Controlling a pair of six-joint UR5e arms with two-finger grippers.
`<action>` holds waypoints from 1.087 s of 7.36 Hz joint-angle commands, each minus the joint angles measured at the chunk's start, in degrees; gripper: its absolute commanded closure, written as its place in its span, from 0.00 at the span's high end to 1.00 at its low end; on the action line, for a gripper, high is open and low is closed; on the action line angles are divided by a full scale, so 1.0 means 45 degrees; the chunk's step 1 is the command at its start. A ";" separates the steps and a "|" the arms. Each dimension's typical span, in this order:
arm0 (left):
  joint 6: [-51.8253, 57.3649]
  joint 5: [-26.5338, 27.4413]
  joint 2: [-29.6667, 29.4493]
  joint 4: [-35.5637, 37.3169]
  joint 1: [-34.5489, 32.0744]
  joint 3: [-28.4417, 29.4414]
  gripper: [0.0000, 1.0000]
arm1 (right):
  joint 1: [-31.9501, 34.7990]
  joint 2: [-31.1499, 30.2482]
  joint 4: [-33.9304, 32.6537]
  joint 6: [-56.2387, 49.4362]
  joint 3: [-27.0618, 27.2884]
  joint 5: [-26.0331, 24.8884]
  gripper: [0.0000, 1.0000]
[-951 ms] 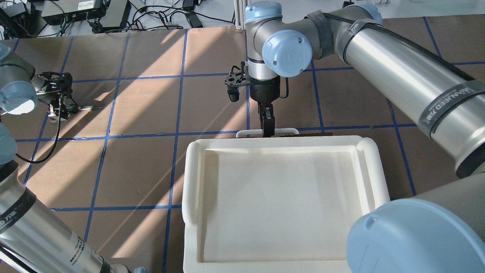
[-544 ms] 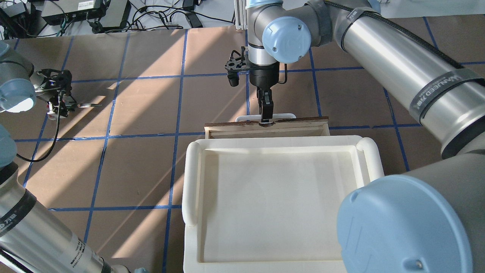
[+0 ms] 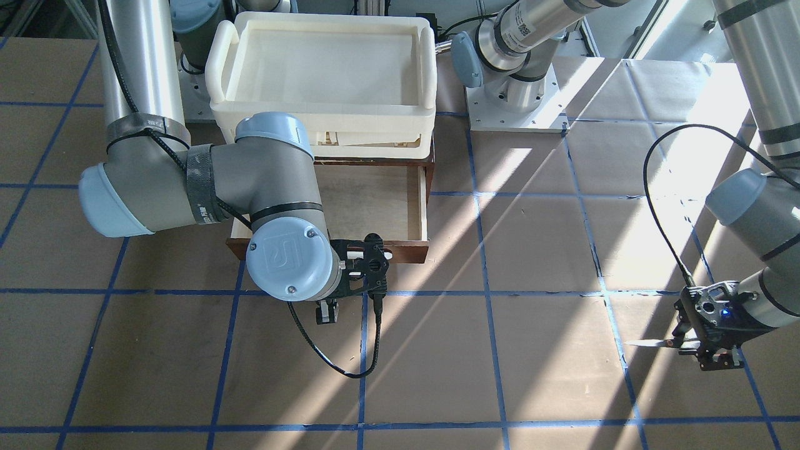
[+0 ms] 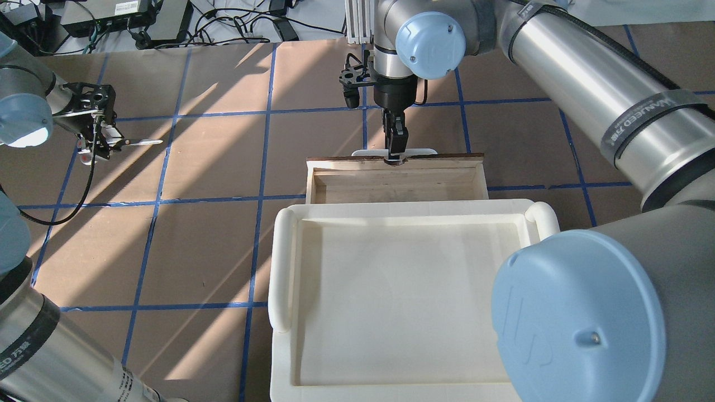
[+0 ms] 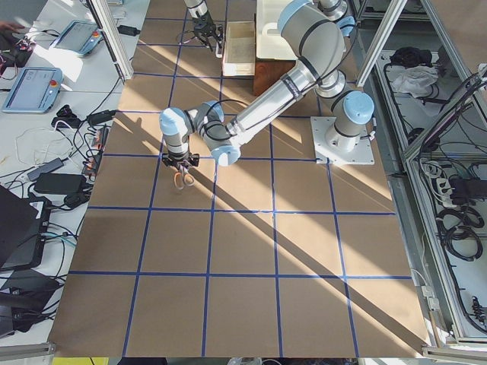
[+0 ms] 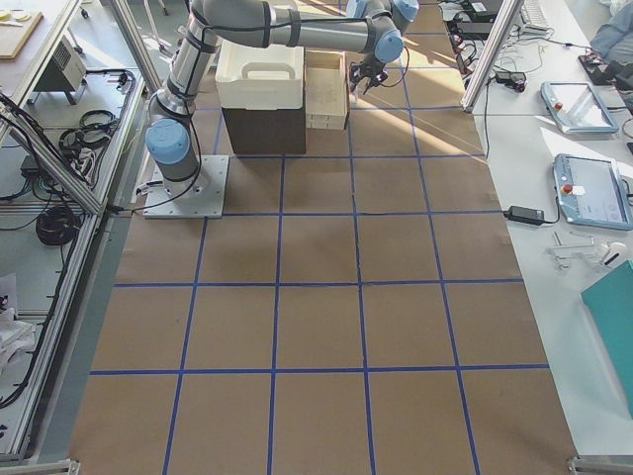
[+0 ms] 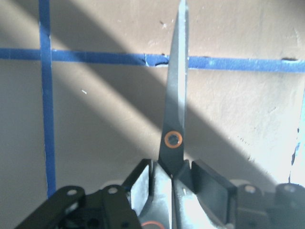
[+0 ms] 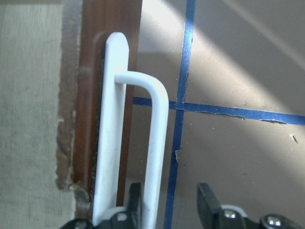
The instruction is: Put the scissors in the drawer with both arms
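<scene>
Reference: clock directions are being read in the overhead view, with 12 o'clock pointing away from the robot.
Count: one pair of scissors, one drawer, one handle, one tray, two arms and two grippers are showing.
Tray: the cream tray (image 4: 282,268) is sitting nearest the robot, at 6 o'clock of the drawer.
Drawer: the drawer (image 4: 313,181) is standing open, sticking out from under the tray's 12 o'clock edge. Its pale wood floor is showing.
Handle: the white bar handle (image 4: 419,151) is sitting on the drawer's reddish-brown front, on its 12 o'clock face.
Right arm: the right arm (image 4: 586,84) is reaching in from 4 o'clock and crossing above the tray's corner.
Right gripper: the right gripper (image 4: 395,151) is pointing down at the handle's middle. In the wrist view its jaws are standing partly spread astride the bar, which is lying against one finger with a gap to the other.
Scissors: the scissors (image 4: 137,143) are hanging over the table, well apart from the drawer at its 9 o'clock. Their blades are lying closed and pointing to 3 o'clock.
Left gripper: the left gripper (image 4: 109,142) is pinching the scissors just behind the orange pivot ring, with its fingers (image 7: 140,186) pressing both edges.
Left arm: the left arm (image 4: 33,346) is coming in from 7 o'clock.
Table: the table (image 4: 212,251) is wearing brown paper crossed by blue tape lines.
Far edge: cables (image 4: 240,22) are lying beyond the paper at 11 o'clock.
</scene>
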 commanded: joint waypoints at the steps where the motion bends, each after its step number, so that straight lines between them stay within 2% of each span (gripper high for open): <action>1: -0.1050 -0.0086 0.1001 -0.1321 -0.0940 0.0000 0.00 | -0.0010 0.0235 -0.0443 -0.0226 -0.0282 -0.0019 0.46; 3: -0.1990 -0.0106 0.1685 -0.2182 -0.1780 0.0000 0.00 | -0.0010 0.0256 -0.0621 -0.0227 -0.0283 -0.0233 0.46; 8: -0.2945 -0.0398 0.2644 -0.3552 -0.2505 -0.0019 0.00 | -0.0010 0.0159 -0.1303 -0.0129 -0.0263 -0.0274 0.46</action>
